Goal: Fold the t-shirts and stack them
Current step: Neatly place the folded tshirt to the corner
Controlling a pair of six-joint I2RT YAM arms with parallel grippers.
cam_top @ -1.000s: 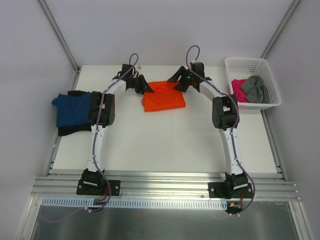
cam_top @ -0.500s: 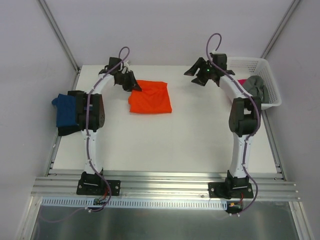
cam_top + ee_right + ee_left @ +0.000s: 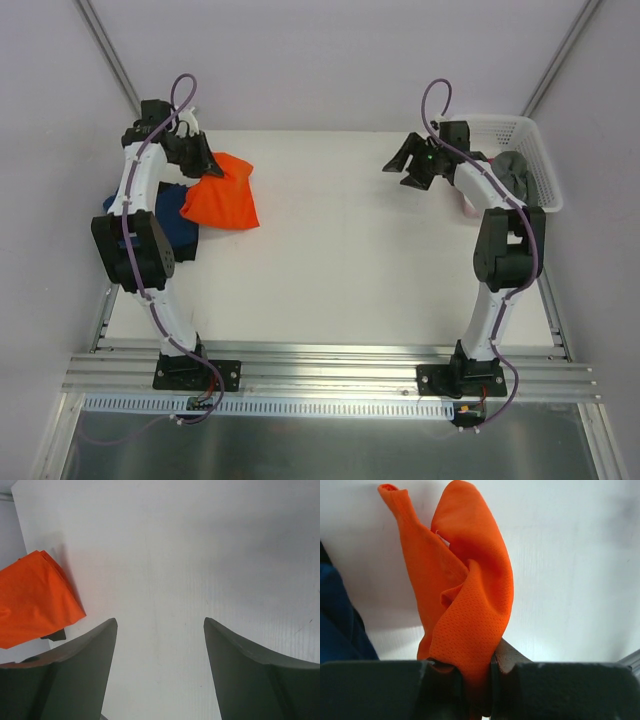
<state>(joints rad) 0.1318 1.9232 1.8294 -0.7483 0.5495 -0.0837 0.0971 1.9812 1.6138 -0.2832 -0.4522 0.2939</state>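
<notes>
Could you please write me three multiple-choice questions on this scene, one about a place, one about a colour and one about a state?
1. Where on the table does the white basket stand?
A. far right corner
B. near left corner
C. centre

2. What colour is the t-shirt in the left gripper?
A. grey
B. orange
C. green

3. How is the right gripper?
A. shut on cloth
B. open and empty
C. out of view

Answers:
1 A, the top view shows it at the far right edge.
2 B, the left wrist view shows orange cloth clamped in the jaws.
3 B, its jaws stand apart with only bare table between them.
</notes>
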